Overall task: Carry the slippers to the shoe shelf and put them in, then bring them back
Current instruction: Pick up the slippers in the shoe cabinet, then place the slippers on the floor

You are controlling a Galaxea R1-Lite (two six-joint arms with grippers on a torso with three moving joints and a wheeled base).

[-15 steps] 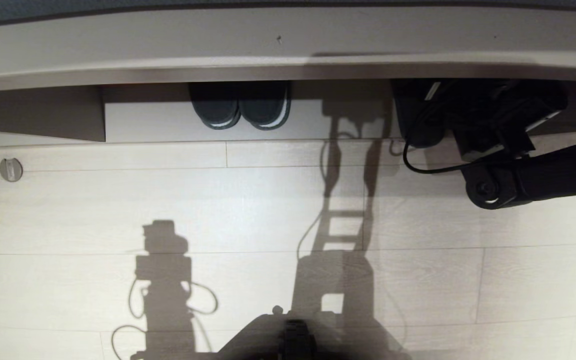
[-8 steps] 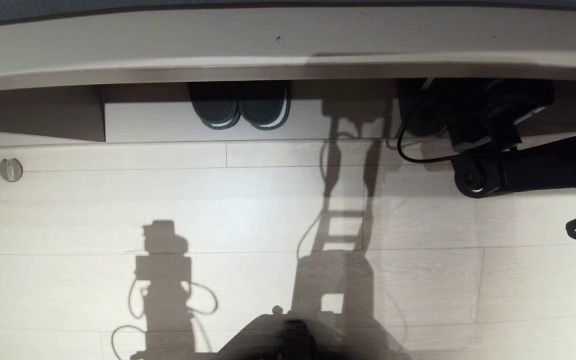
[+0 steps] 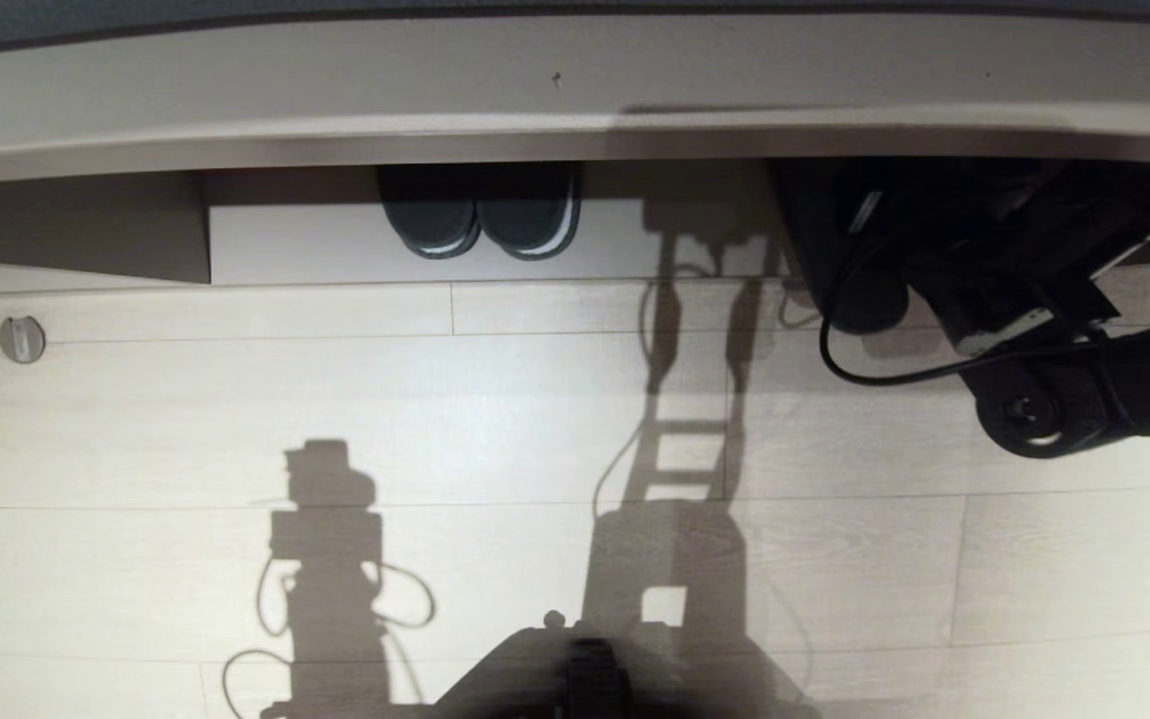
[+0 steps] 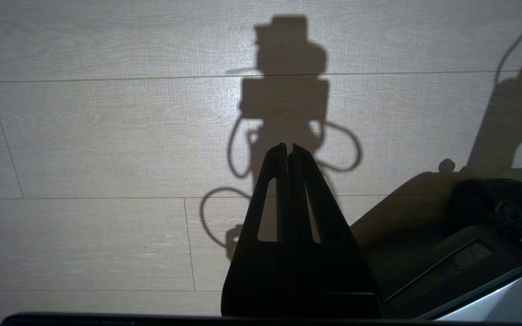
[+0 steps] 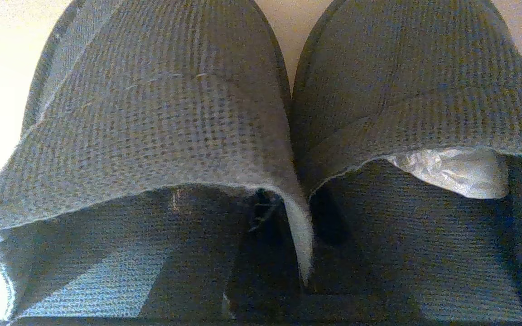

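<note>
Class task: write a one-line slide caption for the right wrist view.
Right gripper shut on the slippers, pinching the two adjoining straps together.

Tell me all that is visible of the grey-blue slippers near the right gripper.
The slippers are a dark grey-blue pair with wide straps of waffle-textured fabric, lying side by side with their inner edges pressed together. Pale lining shows under one strap. The right gripper is shut on the two straps where they meet. In the head view they are dark, at the shoe shelf edge.
</note>
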